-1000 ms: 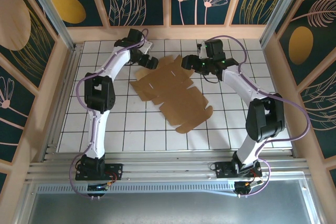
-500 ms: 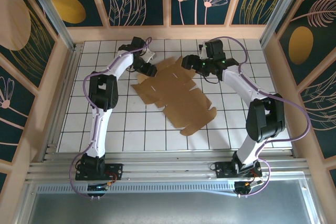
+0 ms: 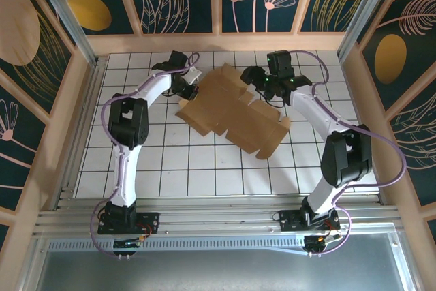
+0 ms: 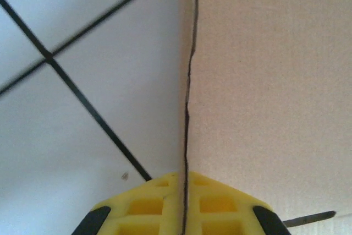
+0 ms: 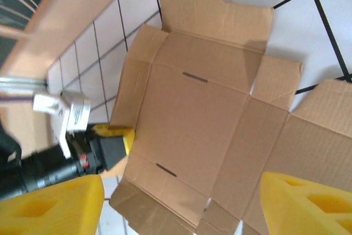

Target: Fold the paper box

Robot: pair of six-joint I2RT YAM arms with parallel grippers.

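Top external view: the paper box (image 3: 231, 115) is a flat brown sheet, opened out on the white tiled table (image 3: 170, 168) between the two grippers. The left gripper (image 3: 187, 90) has its jaws pressed together, pinching the sheet's edge. In the left wrist view, the cardboard runs right into the jaws. The right gripper (image 3: 253, 77) has its jaws spread wide, and the sheet lies beyond the gap between them.
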